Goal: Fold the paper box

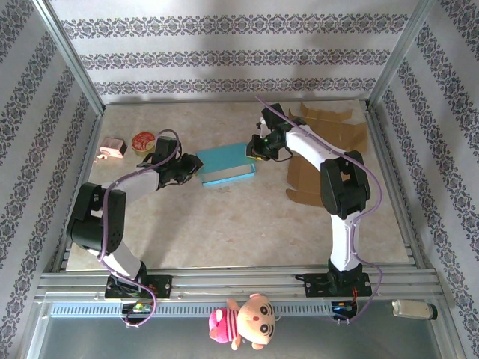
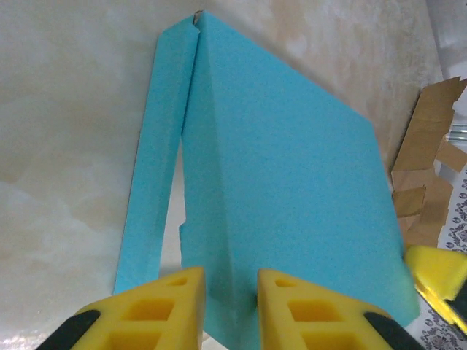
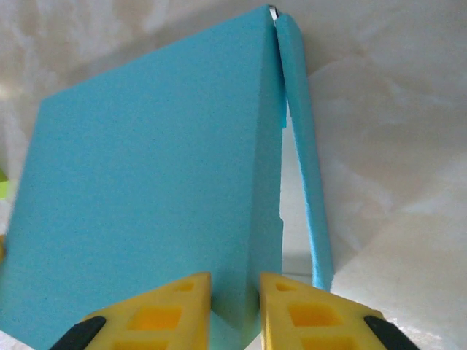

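Yellow fingers [image 2: 168, 306] of the left gripper [image 2: 230, 295] stand narrow astride a folded edge of the blue box [image 2: 284, 168]. They seem pinched on it, though the contact itself is hard to make out. A thin flap [image 2: 157, 160] stands loose beside that edge, over the table [image 2: 66, 146]. The right gripper [image 3: 236, 295] is likewise narrow, astride the box's opposite end, with a thin flap just to its right. From above, the box lies mid-table, a little toward the back, with the left gripper at its left end and the right gripper at its right end. Brown cardboard [image 1: 329, 138] lies flat near the back right corner. A plush toy [image 1: 243, 323] sits on the front rail.
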Robot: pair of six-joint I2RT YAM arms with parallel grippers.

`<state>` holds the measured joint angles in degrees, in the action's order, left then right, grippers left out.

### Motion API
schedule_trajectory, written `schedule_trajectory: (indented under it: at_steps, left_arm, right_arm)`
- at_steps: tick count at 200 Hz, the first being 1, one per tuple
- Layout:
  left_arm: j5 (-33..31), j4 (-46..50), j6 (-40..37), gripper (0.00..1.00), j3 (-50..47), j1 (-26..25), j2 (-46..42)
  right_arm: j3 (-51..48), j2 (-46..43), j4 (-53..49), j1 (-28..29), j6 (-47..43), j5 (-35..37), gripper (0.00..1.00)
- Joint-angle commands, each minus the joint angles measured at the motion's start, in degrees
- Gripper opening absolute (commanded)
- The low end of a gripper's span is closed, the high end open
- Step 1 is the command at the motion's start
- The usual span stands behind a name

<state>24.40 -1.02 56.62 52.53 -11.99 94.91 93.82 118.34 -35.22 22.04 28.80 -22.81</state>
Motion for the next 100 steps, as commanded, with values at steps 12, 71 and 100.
schedule_trajectory:
  at_steps: [12, 71, 100]
  left_arm:
    - [1.6, -2.7, -0.7, 0.22, -0.4, 0.4, 3.8]
    - [-4.0, 4.6, -6.9, 0.35, 1.3, 0.4, 0.8]
    - [-7.1, 9.1, -11.5, 0.56, 4.1, 0.4, -1.7]
  right_arm:
    - [-3.7, 1.4, 0.2, 2.4, -4.7, 7.6, 0.21]
    - [-5.0, -2.6, -3.1, 2.9, -6.6, 12.7, 0.30]
    - [-3.3, -6.8, -3.8, 3.0, -6.3, 12.5, 0.43]
